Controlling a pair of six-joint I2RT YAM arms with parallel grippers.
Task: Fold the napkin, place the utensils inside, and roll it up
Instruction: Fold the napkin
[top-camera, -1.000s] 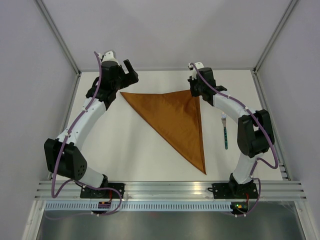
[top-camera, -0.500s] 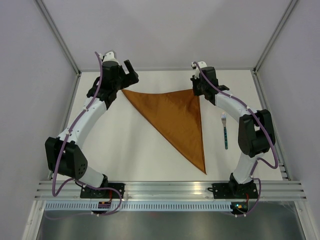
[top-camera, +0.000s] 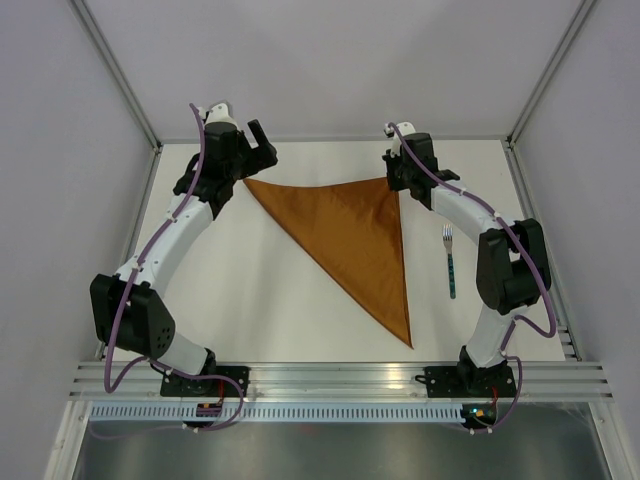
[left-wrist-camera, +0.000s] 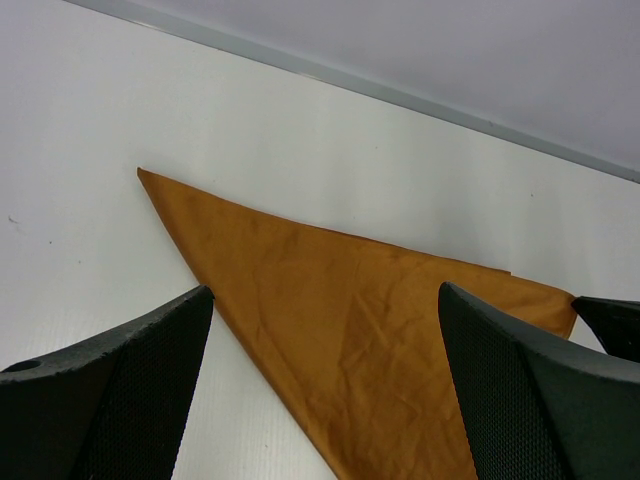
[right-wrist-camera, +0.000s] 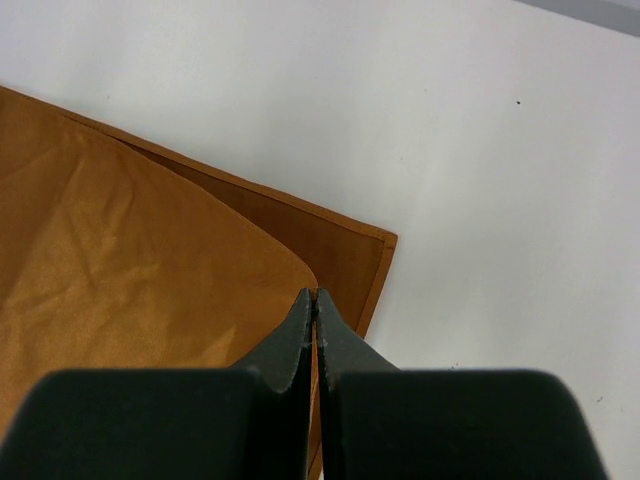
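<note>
Napkin (top-camera: 355, 235) is met at its upper right corner by the right claw (right-wrist-camera: 316, 300), whose two fingers are pressed together. Their tips stand at the place where the upper layer curls back and shows the lower layer. Whether some cloth is caught between them, I cannot tell. The left claw (left-wrist-camera: 325, 290) has its fingers wide apart with nothing between them, and it hangs near the napkin's upper left corner, in the upper left of the top view. The napkin is folded to a triangle and lies on the white surface (top-camera: 270, 290), with its third corner in the lower middle of the frame. The fork (top-camera: 450, 262) lies at the right, apart from the napkin, with its tines toward the top of the frame.
</note>
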